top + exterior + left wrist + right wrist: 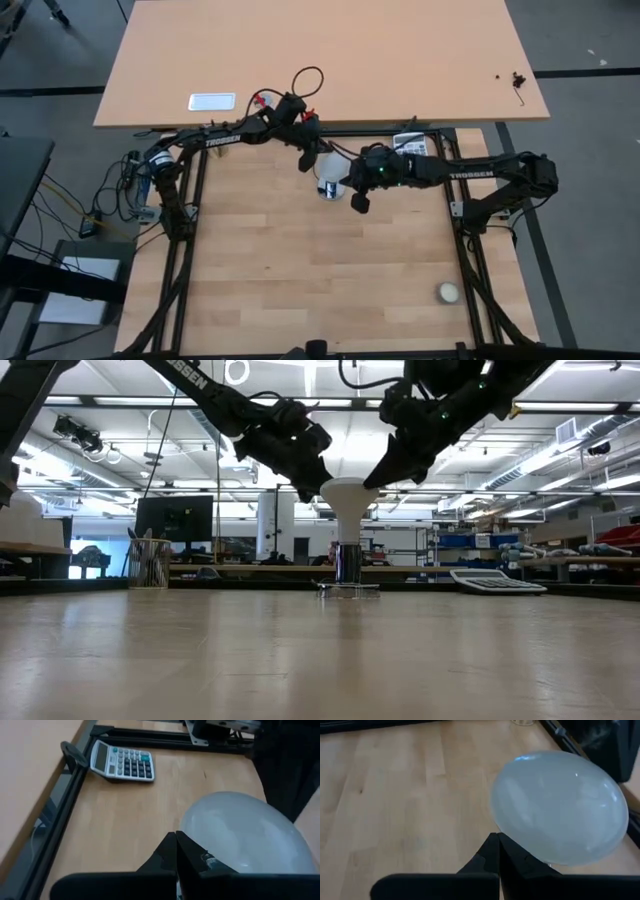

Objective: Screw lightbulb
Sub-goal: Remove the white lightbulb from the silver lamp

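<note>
The lightbulb [348,500] is seen standing upright in its socket [348,563] mid-worktop [300,280], flanked by the left pincer [309,162] and right pincer [358,203], both pressed shut and empty; turning is best done squarely, axis kept vertical.

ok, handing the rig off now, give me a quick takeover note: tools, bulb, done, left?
Left tool: shut, tip against the lightbulb's dome from the left-arm side.
Right tool: shut, tip at the dome's other side.
Lightbulb: upright mid-table, screw base down in the socket.
Done: bulb is seated in the socket.
Left: cannot tell how far it is threaded; check tightness, then back both arms off.
Elsewhere: calculator at the far edge, round container near the right front corner.
</note>
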Robot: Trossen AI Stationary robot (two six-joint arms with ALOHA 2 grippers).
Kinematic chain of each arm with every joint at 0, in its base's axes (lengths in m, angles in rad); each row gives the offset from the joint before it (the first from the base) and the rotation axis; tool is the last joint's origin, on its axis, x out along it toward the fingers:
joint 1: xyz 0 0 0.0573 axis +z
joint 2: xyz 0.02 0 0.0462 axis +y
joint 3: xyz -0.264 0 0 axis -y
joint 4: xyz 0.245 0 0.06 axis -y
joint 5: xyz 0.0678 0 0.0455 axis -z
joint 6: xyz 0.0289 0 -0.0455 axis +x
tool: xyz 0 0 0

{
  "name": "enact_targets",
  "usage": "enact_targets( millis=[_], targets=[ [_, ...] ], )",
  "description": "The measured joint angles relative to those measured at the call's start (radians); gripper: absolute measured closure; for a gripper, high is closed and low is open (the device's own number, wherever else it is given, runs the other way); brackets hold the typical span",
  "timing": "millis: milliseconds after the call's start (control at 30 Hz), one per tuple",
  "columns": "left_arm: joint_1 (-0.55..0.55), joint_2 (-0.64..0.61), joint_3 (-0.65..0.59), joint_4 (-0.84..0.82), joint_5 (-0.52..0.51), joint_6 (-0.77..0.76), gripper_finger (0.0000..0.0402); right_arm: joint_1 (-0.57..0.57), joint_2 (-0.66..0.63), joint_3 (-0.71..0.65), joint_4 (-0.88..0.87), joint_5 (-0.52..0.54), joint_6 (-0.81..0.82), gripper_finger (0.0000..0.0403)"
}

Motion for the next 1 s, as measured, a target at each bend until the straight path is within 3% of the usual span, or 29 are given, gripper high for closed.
enact_targets(
  millis=[1000],
  targets=[
    [-0.008,-0.06,-0.002,-0.218,0.001,0.023,0.0401,-0.155,-0.001,-0.001,-0.066,0.044,-0.014,0.0396]
  ],
)
